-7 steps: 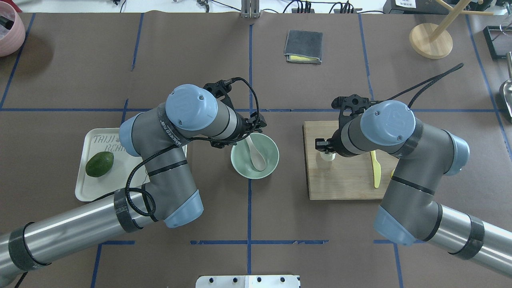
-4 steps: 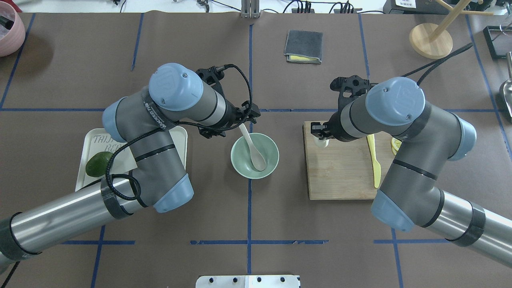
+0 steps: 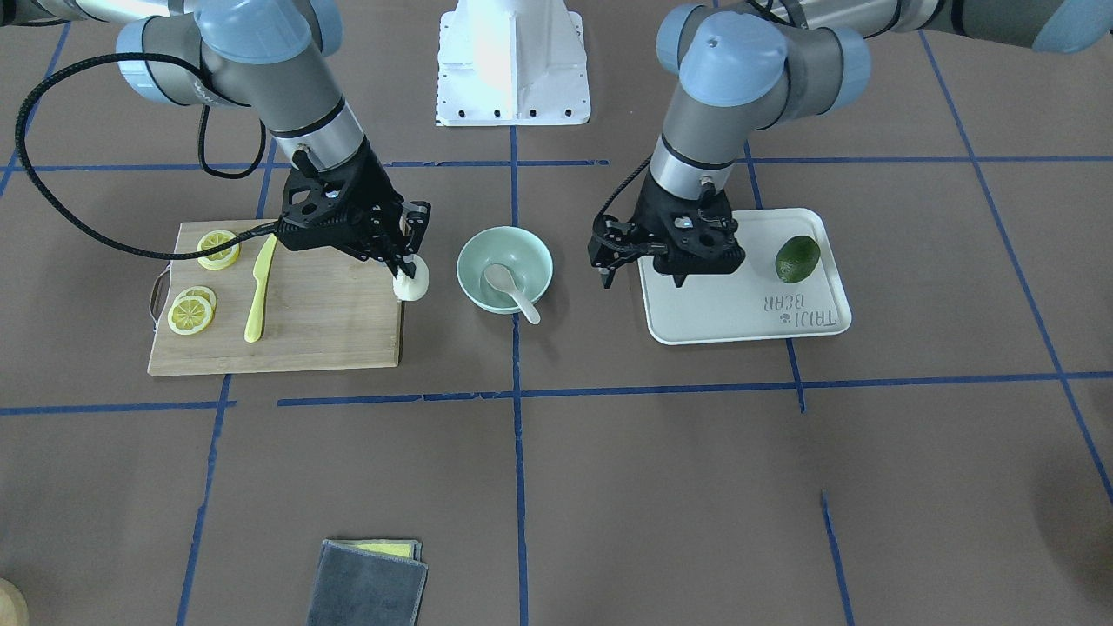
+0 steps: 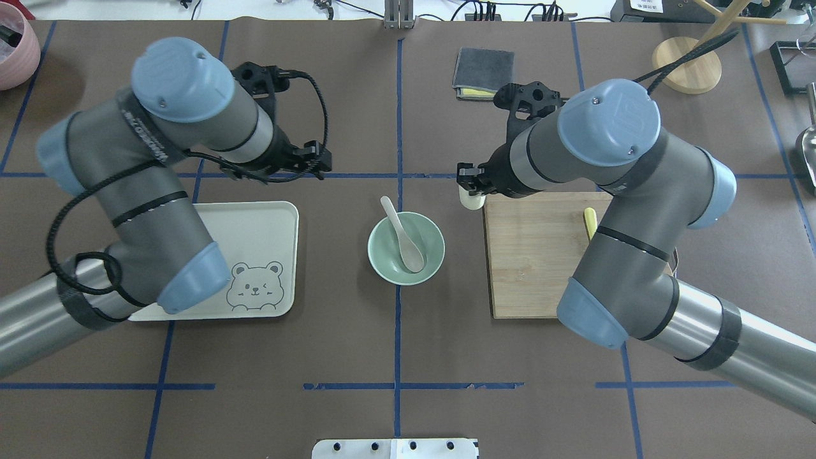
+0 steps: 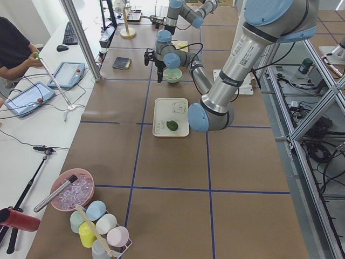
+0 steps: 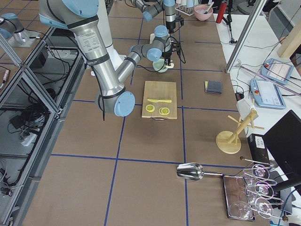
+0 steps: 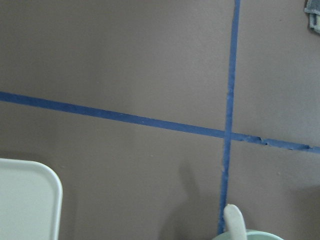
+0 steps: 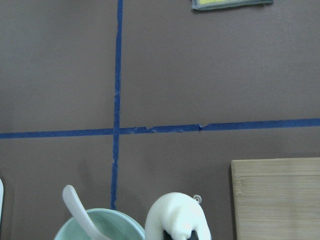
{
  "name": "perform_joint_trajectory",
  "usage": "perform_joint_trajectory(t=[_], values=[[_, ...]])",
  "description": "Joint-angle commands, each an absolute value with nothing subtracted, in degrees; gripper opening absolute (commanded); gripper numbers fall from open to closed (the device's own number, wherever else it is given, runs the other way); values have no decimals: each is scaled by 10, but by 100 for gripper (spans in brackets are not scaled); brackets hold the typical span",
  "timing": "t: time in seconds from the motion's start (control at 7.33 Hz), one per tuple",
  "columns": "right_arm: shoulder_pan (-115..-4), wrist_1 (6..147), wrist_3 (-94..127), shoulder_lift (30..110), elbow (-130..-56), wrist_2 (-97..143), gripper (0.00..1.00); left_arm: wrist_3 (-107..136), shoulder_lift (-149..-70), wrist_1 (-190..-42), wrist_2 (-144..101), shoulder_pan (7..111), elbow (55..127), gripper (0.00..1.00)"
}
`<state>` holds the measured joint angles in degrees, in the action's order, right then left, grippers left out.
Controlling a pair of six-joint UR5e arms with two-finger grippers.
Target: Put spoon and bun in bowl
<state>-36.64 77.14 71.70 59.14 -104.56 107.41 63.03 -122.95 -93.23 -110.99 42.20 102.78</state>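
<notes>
Right end effector (image 4: 467, 187) is gripping bun (image 4: 472, 199), hanging at board (image 4: 535, 255) corner just right of bowl (image 4: 382, 256), overhead frame centre. Spoon (image 4: 405, 240) is lying in bowl, handle sticking over rim. Left end effector (image 4: 324, 161) is sitting open, empty, upper left of bowl.

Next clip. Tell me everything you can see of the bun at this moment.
The bun is a small, white, smooth lump of soft-looking dough. It is rounded, and its pleats cannot be made out. The right gripper is shut on its upper part and nothing else appears to touch it. It hangs just off the corner of the wooden cutting board nearest the bowl, in the gap between the two and not yet over the bowl. It hangs well clear of the table.
</notes>
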Motion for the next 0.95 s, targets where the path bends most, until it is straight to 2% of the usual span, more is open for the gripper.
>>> perform_joint_trajectory(t=[0.0,0.41,0.55,0.68,0.82], values=[[-331,770,743,522,-989,1062,0,473,-1153,-917,-1111,506,1074,100],[-284,770,756,505,-964,1013,0,333,-1101,-918,-1113,573,1073,100],[-282,770,749,508,-963,1012,95,304,-1091,-918,-1113,588,1072,100],[-278,769,757,507,-963,1012,100,276,-1082,-918,-1113,605,1071,100],[-278,772,756,507,-967,1012,100,251,-1070,-919,-1114,617,1068,100]])
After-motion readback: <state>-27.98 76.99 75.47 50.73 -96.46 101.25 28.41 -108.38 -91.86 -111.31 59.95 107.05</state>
